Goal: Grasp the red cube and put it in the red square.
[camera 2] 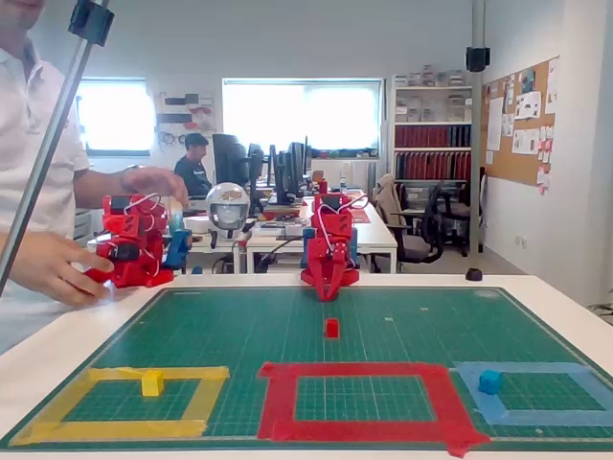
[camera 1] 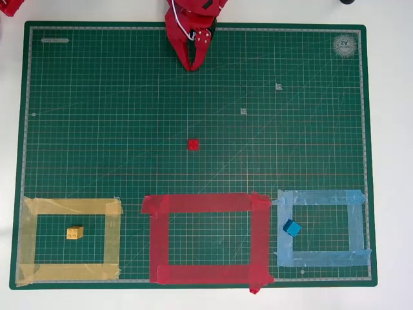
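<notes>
The red cube [camera 1: 193,144] [camera 2: 331,328] lies alone near the middle of the green cutting mat, well above the red square in the overhead view. That red square [camera 1: 206,203] [camera 2: 362,371] is a wide tape outline at the mat's near edge, with nothing inside it. My red gripper [camera 1: 192,66] [camera 2: 326,295] hangs at the far edge of the mat, pointing down toward the mat, its fingers together with nothing between them. It is far from the cube.
A yellow tape frame [camera 1: 71,206] holds a yellow block [camera 1: 75,232]. A light-blue tape frame [camera 1: 322,197] holds a blue block [camera 1: 292,227]. The green mat [camera 1: 97,116] is bare around the cube. A person stands at the left of the fixed view.
</notes>
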Available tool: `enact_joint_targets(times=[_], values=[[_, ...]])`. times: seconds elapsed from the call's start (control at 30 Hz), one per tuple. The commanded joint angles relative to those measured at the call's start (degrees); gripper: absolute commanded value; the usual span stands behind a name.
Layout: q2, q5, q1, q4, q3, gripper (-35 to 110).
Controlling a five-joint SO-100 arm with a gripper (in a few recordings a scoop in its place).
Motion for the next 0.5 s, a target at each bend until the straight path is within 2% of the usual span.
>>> enact_joint_targets(times=[0.0, 0.47], values=[[2.11, -0.44, 0.53, 1.05, 0.26, 0], [2.11, -0.44, 0.44, 1.05, 0.26, 0]])
